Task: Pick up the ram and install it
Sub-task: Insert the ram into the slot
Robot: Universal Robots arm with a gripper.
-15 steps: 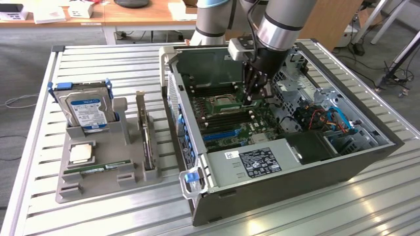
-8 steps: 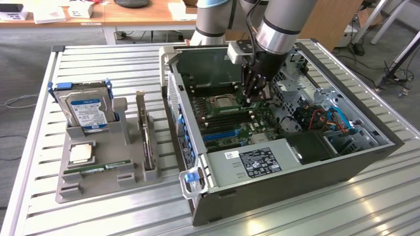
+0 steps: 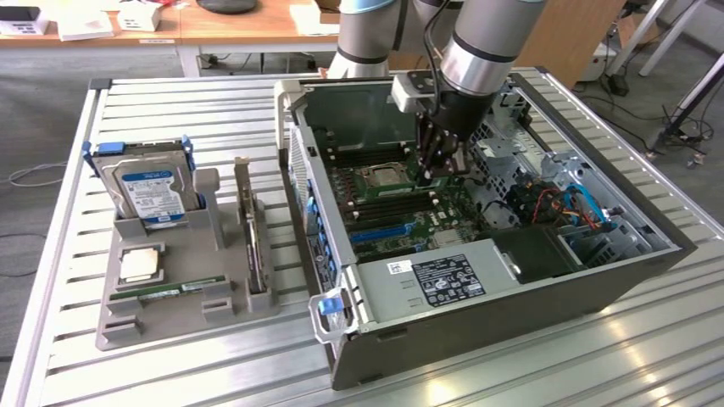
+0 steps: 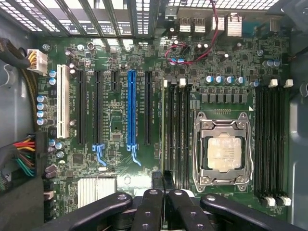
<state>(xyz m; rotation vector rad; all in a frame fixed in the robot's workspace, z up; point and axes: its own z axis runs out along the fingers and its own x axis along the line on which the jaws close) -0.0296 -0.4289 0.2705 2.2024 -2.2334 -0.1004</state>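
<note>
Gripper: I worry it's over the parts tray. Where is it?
In the exterior view the gripper is down inside the open computer case, over the motherboard, just to the exterior view's right of the processor socket.

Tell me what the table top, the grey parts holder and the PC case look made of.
Table top: bare aluminium slats with a brushed look, judging by the silver sheen and glare streaks.
Parts holder: matte grey plastic, probably printed or moulded; no shine, blocky forms.
PC case: likely thin sheet steel, painted dark grey outside, with perforated walls.
</note>
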